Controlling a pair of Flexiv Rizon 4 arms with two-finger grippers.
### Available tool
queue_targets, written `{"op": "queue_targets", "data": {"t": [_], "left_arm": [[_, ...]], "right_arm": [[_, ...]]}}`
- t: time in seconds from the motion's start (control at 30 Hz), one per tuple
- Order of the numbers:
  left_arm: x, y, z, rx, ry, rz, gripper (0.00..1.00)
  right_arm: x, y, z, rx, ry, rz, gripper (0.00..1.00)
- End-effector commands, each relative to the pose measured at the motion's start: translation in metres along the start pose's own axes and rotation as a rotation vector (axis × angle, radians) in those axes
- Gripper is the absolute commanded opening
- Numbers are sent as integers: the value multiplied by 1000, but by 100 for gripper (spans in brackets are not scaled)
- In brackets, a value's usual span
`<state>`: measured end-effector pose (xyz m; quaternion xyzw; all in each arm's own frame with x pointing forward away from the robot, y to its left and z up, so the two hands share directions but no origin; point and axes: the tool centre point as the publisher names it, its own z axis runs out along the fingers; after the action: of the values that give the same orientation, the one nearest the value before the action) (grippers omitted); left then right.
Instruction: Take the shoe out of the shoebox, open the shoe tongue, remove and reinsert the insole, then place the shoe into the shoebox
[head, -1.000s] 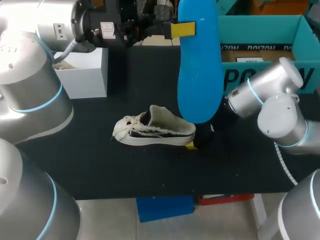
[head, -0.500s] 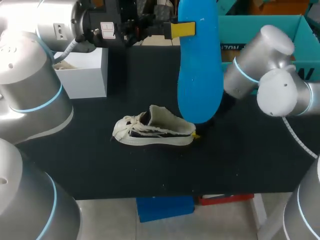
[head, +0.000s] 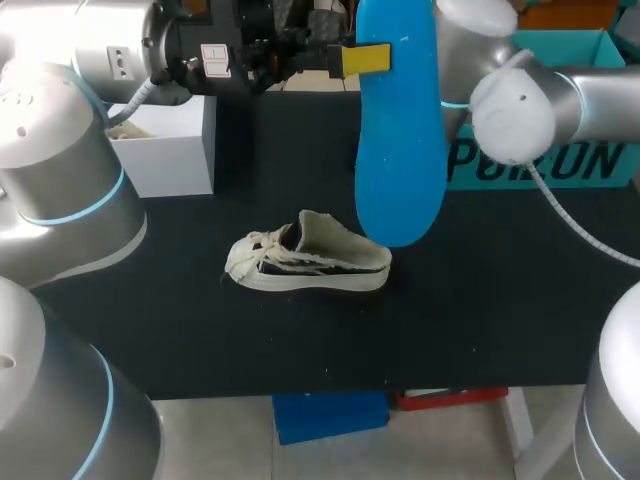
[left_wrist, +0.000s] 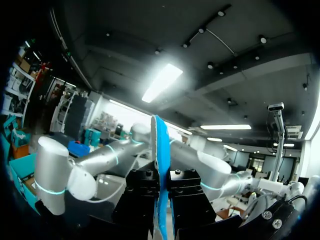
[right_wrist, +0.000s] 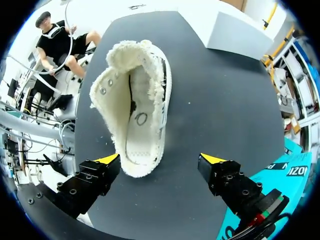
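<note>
My left claw (left_wrist: 162, 187) pinches the blue insole (head: 400, 130) aloft, likely floppy; my right claw (right_wrist: 160, 160) hangs wide above the soft shoe (head: 308, 265) on the worktop (head: 480, 320), toe at nine o'clock; I'd grip its heel.

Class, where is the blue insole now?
Head view, middle: the insole hangs upright in the left end effector, lower end above the shoe.

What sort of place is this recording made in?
Probably a robot lab bench, not a shop: left arm and right arm flank a black table, the left gripper holding up a blue insole; a white shoe and teal shoebox sit there.
</note>
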<state>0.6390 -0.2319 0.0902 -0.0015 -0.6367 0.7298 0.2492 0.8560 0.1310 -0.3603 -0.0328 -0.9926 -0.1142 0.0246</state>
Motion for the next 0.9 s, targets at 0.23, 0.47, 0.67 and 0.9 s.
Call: {"op": "queue_targets", "data": {"t": [0.23, 0.47, 0.67, 0.9], "left_arm": [[0, 1, 1, 0, -3, 1, 0], [0, 1, 1, 0, -3, 1, 0], [0, 1, 1, 0, -3, 1, 0], [0, 1, 1, 0, -3, 1, 0]], "right_arm": [[-12, 33, 8, 396, -19, -14, 100], [-8, 52, 19, 384, -38, -24, 100], [-14, 64, 36, 353, -40, -36, 100], [-15, 66, 55, 326, -25, -35, 100]]}}
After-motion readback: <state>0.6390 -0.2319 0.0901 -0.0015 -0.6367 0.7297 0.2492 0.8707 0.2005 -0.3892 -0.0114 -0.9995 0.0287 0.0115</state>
